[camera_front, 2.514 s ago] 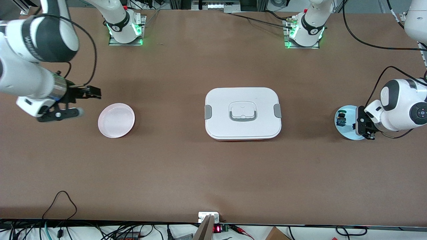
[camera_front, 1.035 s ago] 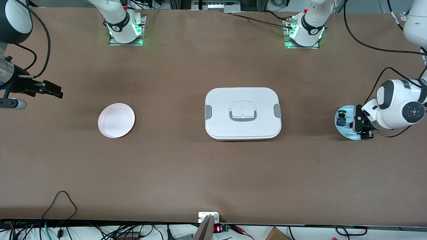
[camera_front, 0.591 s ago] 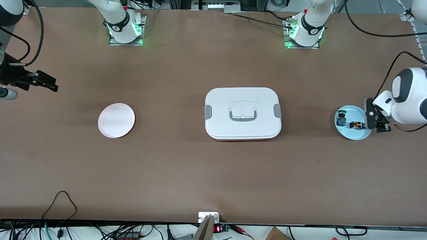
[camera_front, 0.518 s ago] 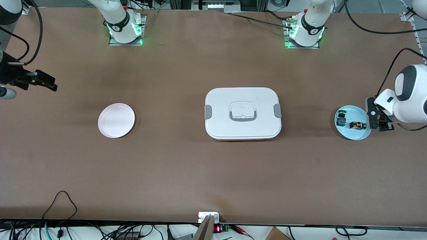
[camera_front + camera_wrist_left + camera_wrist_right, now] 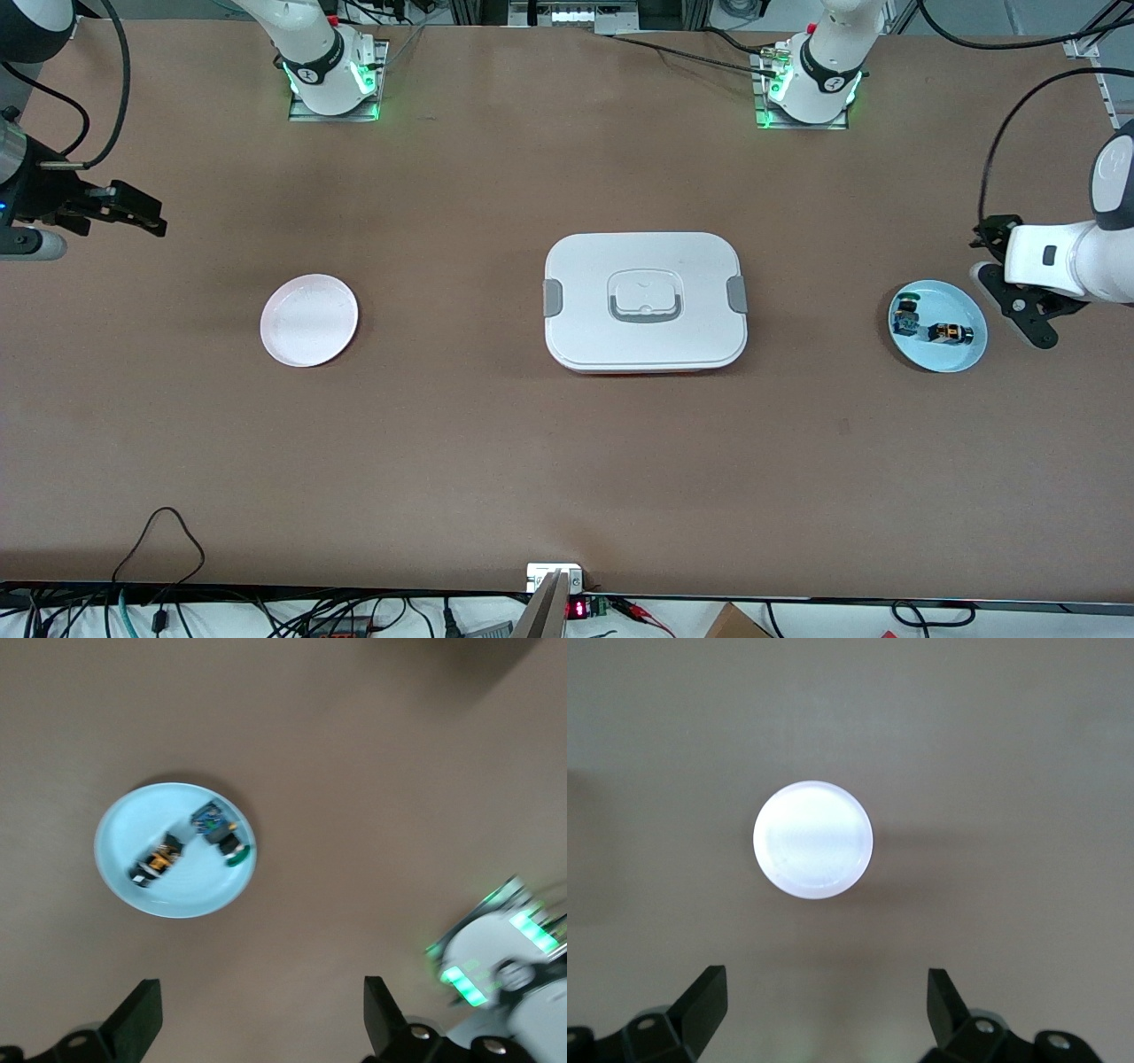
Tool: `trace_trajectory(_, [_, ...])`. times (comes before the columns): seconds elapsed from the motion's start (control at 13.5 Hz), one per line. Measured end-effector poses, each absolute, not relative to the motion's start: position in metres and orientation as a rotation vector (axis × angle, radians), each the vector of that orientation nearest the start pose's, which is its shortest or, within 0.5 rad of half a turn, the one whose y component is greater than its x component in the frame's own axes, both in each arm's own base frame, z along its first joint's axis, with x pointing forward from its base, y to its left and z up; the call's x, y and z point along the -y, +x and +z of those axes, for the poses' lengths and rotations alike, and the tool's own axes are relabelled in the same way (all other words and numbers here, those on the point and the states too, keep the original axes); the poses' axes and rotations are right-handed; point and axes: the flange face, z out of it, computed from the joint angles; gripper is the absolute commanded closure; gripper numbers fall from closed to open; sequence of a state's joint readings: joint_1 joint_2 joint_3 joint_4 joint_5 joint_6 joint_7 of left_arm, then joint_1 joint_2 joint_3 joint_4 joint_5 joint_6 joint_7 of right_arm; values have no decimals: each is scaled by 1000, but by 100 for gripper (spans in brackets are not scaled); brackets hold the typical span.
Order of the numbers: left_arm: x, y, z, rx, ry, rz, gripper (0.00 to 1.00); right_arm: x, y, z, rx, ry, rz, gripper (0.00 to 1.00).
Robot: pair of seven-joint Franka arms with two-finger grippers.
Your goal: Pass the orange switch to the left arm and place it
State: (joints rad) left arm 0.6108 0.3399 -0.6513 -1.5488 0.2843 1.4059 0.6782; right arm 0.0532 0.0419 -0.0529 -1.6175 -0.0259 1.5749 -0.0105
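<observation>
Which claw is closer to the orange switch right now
Left. The left claw, open, is up beside the blue plate that holds the orange switch. The right claw, open, waits at the right arm's end of the table, past the pink plate.

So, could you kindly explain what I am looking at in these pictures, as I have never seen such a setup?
These are two white robot arms bolted to a brown table. One picture looks down from a high camera facing them; the other two come from cameras on each arm's wrist.

In the middle sits a large white box with its lid on. Toward the left arm's end, a light blue plate holds the orange switch and a green-and-blue switch. Toward the right arm's end lies a pink plate with nothing on it.

The left gripper hangs open beside the blue plate; the right gripper hangs open near the pink one. Neither holds anything.
</observation>
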Motion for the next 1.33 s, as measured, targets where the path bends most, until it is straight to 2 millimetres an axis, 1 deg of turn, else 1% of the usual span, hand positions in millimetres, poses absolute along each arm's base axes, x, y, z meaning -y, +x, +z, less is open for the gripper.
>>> trace_trajectory(0.07, [-41,596,467,-1000,-2959,668,0,1,564,580,23,-3166,139,0])
trace_trajectory(0.22, [-21,597,476,-805,-3006,656,0,1,563,582,25,-3166,139,0])
trace_trajectory(0.44, [-6,599,495,-594,-3123,612,0,-1,563,583,34,-3166,140,0])
trace_trajectory(0.59, [2,598,512,-348,-3145,573,0,-4,563,583,41,-3166,141,0])
trace_trajectory(0.67, [8,595,525,-195,-3173,527,0,-4,563,583,43,-3166,141,0])
trace_trajectory(0.74, [15,591,543,-57,-3190,443,0,-5,563,583,45,-3166,141,0])
trace_trajectory(0.89, [21,579,578,144,-3180,246,0,-6,563,583,48,-3166,141,0])
trace_trajectory(0.96, [20,572,590,192,-3173,160,0,-6,563,584,50,-3166,140,0])
trace_trajectory(1.04, [16,567,597,210,-3166,96,0,-6,563,584,50,-3166,140,0])
trace_trajectory(1.11, [10,563,597,200,-3156,45,0,-6,563,584,50,-3166,140,0])
trace_trajectory(1.18, [7,560,594,154,-3151,21,0,-6,563,584,49,-3166,140,0])
trace_trajectory(1.33, [5,556,585,91,-3146,33,0,-6,563,584,49,-3166,139,0])
